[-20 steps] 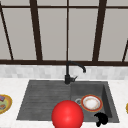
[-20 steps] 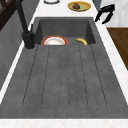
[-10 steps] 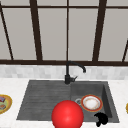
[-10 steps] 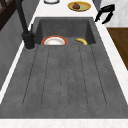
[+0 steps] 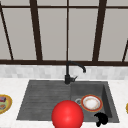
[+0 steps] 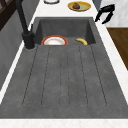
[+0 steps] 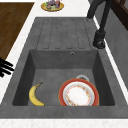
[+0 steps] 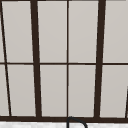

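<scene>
On the table at the far left sits a yellow plate of food (image 5: pixel 3 104). The dark sink (image 5: pixel 45 96) follows, its faucet (image 5: pixel 68 72) at the back, and a red ball (image 5: pixel 67 115) hangs at its front edge. In the basin lie a banana (image 7: pixel 35 95) and a red-rimmed plate (image 5: pixel 91 103). Just right, the right hand (image 5: pixel 101 119) hovers over the front rim, fingers loosely spread, holding nothing

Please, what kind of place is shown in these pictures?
Most likely a kitchen, rendered in a simulator: a dark sink with a black faucet under a window, with a plate in the basin.
</scene>
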`<state>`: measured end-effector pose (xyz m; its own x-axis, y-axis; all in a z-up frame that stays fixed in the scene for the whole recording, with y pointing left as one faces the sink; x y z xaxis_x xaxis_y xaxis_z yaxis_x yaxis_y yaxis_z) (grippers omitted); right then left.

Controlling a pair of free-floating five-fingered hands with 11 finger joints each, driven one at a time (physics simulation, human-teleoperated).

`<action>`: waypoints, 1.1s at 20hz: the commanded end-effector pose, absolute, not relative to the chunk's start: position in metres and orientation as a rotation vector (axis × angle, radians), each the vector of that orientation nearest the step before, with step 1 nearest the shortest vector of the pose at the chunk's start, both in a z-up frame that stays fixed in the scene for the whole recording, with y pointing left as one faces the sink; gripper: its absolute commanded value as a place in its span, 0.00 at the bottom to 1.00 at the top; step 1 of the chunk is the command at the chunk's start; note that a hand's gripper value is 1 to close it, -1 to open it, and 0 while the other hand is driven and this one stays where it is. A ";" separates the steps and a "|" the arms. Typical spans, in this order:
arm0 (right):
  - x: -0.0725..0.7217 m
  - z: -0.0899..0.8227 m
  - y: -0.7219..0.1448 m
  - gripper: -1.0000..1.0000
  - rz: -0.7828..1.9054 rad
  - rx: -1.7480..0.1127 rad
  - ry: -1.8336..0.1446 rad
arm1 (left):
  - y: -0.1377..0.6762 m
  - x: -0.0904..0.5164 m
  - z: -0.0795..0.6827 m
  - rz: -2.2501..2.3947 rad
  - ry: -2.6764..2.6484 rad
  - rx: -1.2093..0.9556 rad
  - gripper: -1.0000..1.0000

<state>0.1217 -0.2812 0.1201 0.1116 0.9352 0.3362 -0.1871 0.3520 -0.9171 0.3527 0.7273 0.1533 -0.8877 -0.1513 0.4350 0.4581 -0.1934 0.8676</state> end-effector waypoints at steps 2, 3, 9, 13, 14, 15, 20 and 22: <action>0.122 0.120 -0.281 0.50 0.985 -0.840 -1.152 | 0.727 0.361 0.191 -2.154 -1.642 -0.351 0.00; 0.122 0.120 -0.281 0.50 0.985 -0.840 -1.152 | 0.727 0.360 0.199 -2.150 -1.637 -0.361 0.00; 0.122 0.120 -0.281 0.50 0.985 -0.840 -1.152 | 0.687 0.362 0.199 -2.175 -1.635 -0.244 0.00; 0.122 0.120 -0.281 0.50 0.985 -0.840 -1.152 | 0.670 0.364 0.203 -2.154 -1.657 -0.174 0.00; 0.122 0.120 -0.281 0.50 0.985 -0.840 -1.152 | 0.667 0.367 0.202 -2.145 -1.654 -0.175 0.00; 0.122 0.120 -0.281 0.50 0.985 -0.840 -1.152 | 0.664 0.371 0.199 -2.128 -1.631 -0.226 0.00; 0.122 0.120 -0.281 0.50 0.985 -0.840 -1.152 | 0.645 0.379 0.193 -2.079 -1.626 -0.293 0.00; 0.122 0.120 -0.281 0.50 0.985 -0.840 -1.152 | 0.643 0.388 0.183 -2.046 -1.628 -0.324 0.00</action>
